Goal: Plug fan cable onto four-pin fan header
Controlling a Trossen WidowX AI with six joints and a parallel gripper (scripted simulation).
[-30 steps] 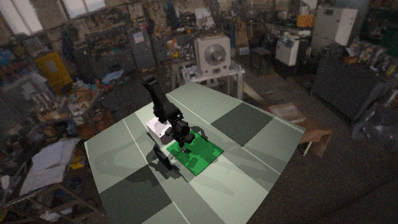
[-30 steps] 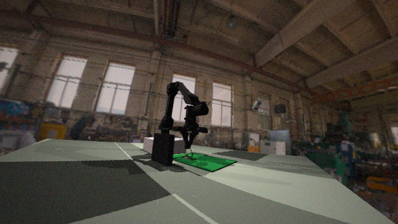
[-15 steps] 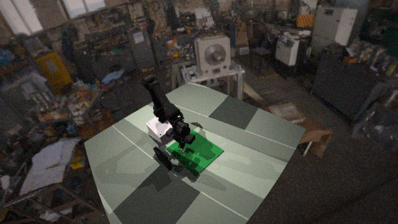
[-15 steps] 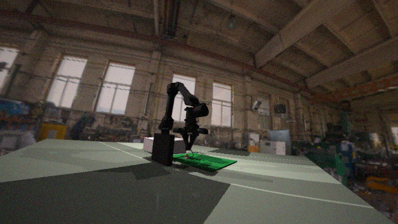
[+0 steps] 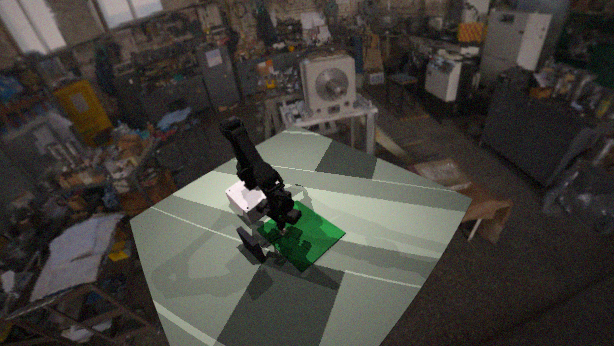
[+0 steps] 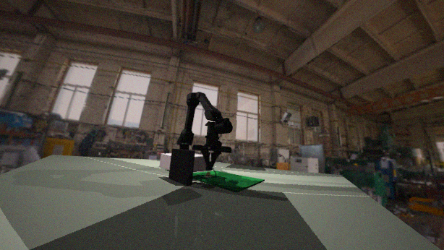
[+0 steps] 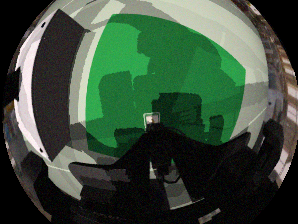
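Observation:
The green board lies flat on the table. The fan header shows in the wrist view as a small pale-rimmed socket near the board's edge. My gripper points down, low over the board, and is shut on the plug. The small dark plug is at the header's near edge in the wrist view. The fingers hide much of it, and I cannot tell how deep it sits. A thin dark cable loops behind the fingertips.
A pale box with a dark side stands beside the board, near the arm. A dark upright block stands close to the board's edge. Arm shadows darken part of the board.

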